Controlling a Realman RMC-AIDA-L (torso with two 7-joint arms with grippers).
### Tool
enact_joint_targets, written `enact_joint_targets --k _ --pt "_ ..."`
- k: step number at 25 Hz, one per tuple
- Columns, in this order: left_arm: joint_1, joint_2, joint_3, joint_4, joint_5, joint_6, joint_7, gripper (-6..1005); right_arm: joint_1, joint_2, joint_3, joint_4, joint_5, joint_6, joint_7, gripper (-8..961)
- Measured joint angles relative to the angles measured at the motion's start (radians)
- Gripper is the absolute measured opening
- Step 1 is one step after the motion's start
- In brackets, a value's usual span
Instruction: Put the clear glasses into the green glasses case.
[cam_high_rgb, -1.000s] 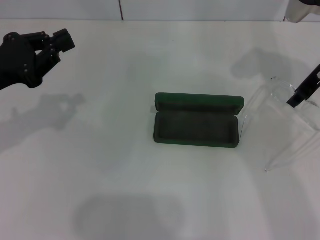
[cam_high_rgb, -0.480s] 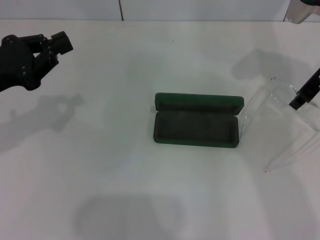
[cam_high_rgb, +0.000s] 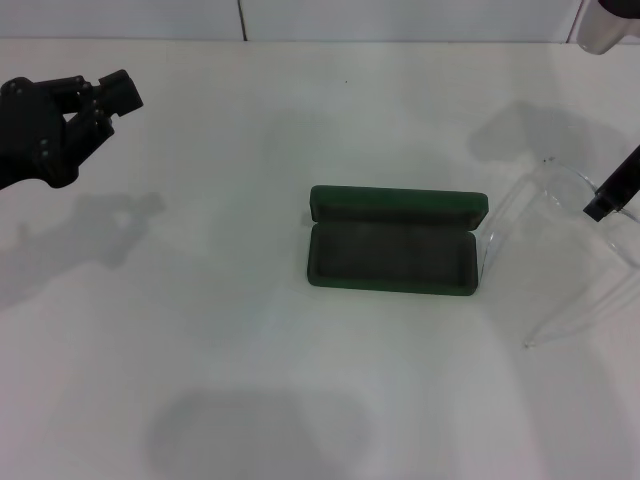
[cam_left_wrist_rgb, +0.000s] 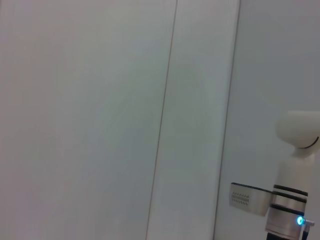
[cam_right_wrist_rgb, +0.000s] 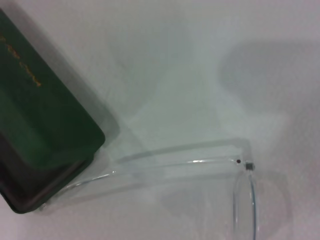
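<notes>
**Glasses resting on the table beside the open case, not yet in**

Over the last second the right gripper (cam_high_rgb: 612, 192) has drifted toward the right edge of the head view and the glasses (cam_high_rgb: 560, 255) have shifted with it; the left gripper (cam_high_rgb: 95, 97) has eased slightly down and to the left. The case (cam_high_rgb: 393, 253) sits at frame centre, lid open, lining bare. The glasses are right of it, temple arms spread, one tip just beside the case's right end. A right finger reaches the frame front, but I cannot tell whether it is clamped. The left jaws are nearly shut. By my judgement the carry and placement remain.
</notes>
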Motion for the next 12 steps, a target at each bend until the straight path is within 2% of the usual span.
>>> enact_joint_targets --k 4,12 --pt "0.001 0.000 0.000 0.002 -0.001 0.001 0.000 68 -0.005 0.000 0.001 0.002 0.006 0.002 0.000 117" --pt "0.014 0.000 0.000 0.010 -0.003 0.004 0.000 68 -0.006 -0.002 0.001 0.007 0.013 -0.017 -0.001 101"
